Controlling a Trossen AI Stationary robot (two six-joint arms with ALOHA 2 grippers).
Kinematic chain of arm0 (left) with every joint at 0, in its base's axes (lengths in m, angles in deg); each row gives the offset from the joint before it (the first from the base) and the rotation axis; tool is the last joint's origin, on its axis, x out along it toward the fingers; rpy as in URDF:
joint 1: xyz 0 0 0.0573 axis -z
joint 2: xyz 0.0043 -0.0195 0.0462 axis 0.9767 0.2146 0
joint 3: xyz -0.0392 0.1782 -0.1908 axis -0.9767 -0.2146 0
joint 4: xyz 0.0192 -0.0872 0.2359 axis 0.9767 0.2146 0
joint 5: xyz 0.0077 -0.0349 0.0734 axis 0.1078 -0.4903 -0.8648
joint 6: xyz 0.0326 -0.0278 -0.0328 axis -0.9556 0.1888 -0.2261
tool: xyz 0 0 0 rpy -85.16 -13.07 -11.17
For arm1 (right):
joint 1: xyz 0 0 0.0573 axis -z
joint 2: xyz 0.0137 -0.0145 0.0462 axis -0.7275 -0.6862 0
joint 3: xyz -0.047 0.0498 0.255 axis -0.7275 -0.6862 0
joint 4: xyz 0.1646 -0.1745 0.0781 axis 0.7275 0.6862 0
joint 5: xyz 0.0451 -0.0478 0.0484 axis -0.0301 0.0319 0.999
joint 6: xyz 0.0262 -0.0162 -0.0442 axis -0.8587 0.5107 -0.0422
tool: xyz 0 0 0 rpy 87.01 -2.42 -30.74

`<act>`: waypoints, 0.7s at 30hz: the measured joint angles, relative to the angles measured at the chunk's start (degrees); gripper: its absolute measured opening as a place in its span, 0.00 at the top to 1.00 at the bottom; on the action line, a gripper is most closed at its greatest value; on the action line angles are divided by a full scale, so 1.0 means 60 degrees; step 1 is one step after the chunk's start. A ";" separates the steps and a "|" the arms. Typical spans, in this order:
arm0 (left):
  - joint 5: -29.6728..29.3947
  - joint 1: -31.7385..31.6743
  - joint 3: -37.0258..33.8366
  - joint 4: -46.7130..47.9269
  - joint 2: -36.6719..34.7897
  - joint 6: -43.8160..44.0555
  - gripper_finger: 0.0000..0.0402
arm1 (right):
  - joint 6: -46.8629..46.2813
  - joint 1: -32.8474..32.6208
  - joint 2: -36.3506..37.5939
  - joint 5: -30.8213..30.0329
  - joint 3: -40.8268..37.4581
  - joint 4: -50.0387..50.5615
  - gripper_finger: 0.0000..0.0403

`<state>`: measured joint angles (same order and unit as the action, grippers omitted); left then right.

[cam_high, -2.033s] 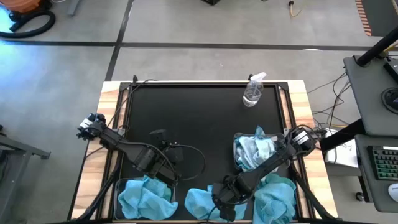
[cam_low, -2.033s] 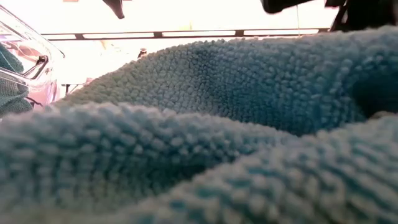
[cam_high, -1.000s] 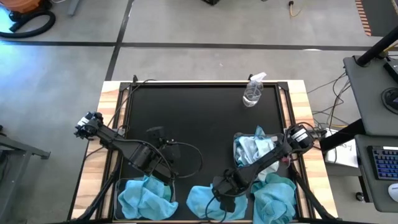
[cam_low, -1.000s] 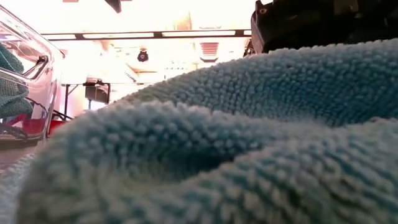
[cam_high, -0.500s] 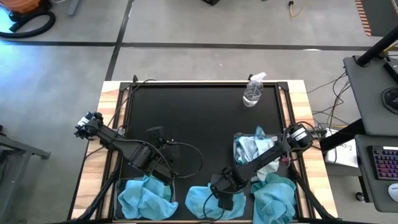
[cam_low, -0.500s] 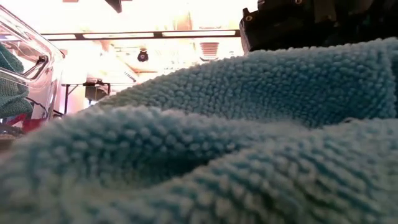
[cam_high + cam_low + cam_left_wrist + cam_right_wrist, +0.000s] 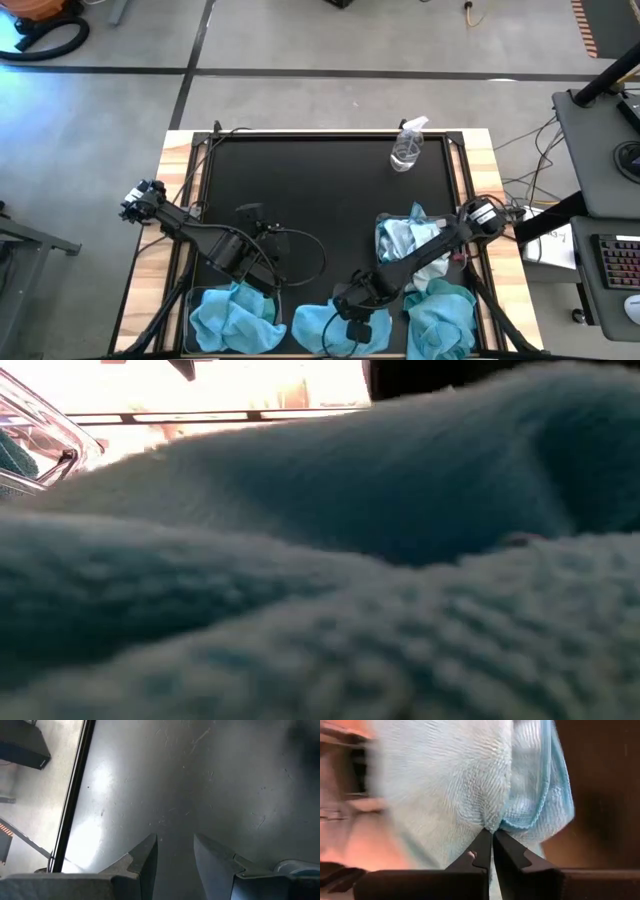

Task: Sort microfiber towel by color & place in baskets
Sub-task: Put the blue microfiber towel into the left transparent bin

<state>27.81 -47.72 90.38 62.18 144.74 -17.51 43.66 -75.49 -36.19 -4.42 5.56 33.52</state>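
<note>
Black tabletop (image 7: 320,190): right claw (image 7: 489,836) pinches turquoise towel (image 7: 455,775).

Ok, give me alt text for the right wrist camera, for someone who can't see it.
The right gripper has its two dark fingers pinched shut on a fold of a light blue microfiber towel, which fills most of the view. A brighter blue hemmed edge shows against the dark table.

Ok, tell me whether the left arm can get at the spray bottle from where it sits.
Probably yes: bare black mat lies between the open left claw and the spray bottle, though it is a long reach across.
</note>
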 joint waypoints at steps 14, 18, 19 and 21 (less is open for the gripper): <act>0.0623 0.0071 0.0000 0.0084 -0.0022 0.0126 0.72 | 0.2042 -0.0004 0.0508 -0.0556 0.2687 0.0096 0.98; 0.1142 0.0236 0.0000 -0.0089 -0.0022 0.0126 0.72 | 0.2682 -0.0007 0.0508 -0.1746 0.3650 0.0468 0.98; 0.1245 0.0280 0.0000 -0.0197 -0.0022 0.0126 0.72 | 0.2871 -0.0007 0.0508 -0.2149 0.3884 0.0648 0.98; 0.1326 0.0392 0.0000 -0.0416 -0.0022 0.0126 0.72 | 0.3227 0.0003 0.0508 -0.2864 0.4266 0.0865 0.98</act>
<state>35.77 -45.36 90.38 59.69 144.61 -16.75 63.02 -75.47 -33.14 -21.61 31.16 38.71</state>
